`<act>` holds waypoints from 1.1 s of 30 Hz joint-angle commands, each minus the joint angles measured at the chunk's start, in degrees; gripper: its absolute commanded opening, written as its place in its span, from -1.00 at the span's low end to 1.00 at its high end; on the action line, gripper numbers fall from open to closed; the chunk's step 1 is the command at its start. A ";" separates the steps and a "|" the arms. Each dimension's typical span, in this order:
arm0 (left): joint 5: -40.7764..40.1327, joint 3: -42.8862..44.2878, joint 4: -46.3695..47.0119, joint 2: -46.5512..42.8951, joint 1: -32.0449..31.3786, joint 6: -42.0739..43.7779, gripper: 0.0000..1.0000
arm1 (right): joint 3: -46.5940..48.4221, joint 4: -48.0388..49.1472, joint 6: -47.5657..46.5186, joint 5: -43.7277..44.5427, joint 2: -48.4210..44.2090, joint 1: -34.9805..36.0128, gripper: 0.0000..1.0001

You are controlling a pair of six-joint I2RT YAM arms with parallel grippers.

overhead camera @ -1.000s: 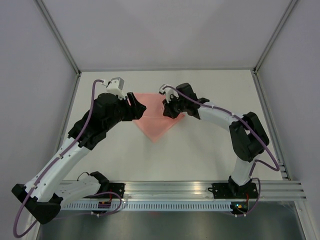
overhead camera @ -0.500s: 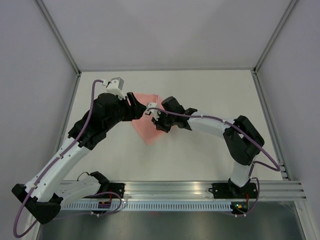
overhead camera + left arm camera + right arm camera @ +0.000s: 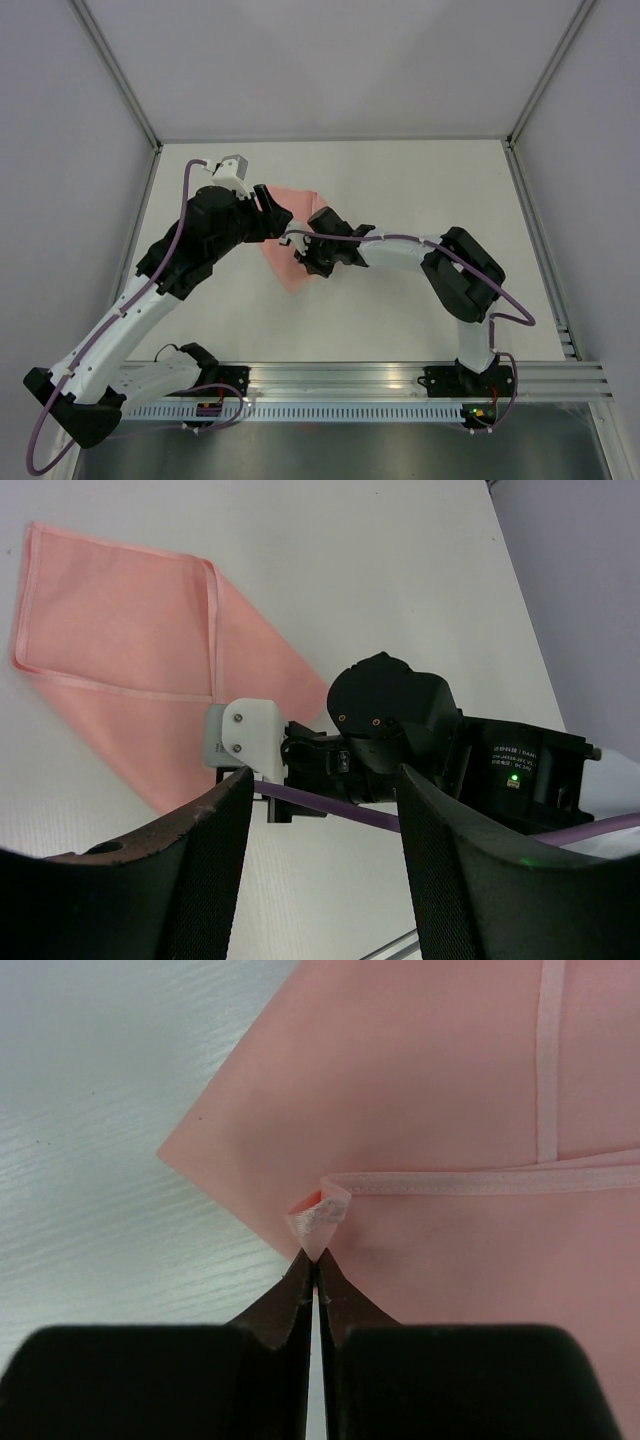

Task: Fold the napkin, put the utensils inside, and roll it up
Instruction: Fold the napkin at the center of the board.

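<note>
The napkin (image 3: 110, 620) corner in the right tool (image 3: 316, 1263) has moved left.

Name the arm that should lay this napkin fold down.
Right. The right gripper is shut on the corner of the napkin, which is already turned over onto the cloth. The left gripper is open and holds nothing.

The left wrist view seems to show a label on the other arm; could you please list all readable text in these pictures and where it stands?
White print on the right arm's housing, above a green light: too small and blurred to read.
Napkin and table: no text visible.
</note>
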 commanded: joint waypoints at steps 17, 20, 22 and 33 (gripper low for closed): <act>1.90 -0.24 1.19 -0.46 0.06 -1.02 0.29 | 13.41 -4.15 4.85 -5.48 6.83 1.82 -0.35; 2.34 0.03 1.01 -0.55 -0.03 -1.10 0.29 | 14.47 -6.00 4.94 -6.80 7.28 1.74 -0.32; 2.43 0.12 1.19 -0.63 0.06 -1.19 0.29 | 14.73 -6.53 5.55 -6.72 6.84 1.74 -0.28; 1.12 -1.02 2.33 -2.13 -0.03 -3.47 0.34 | 18.86 -9.96 12.06 -11.63 3.68 -6.25 0.11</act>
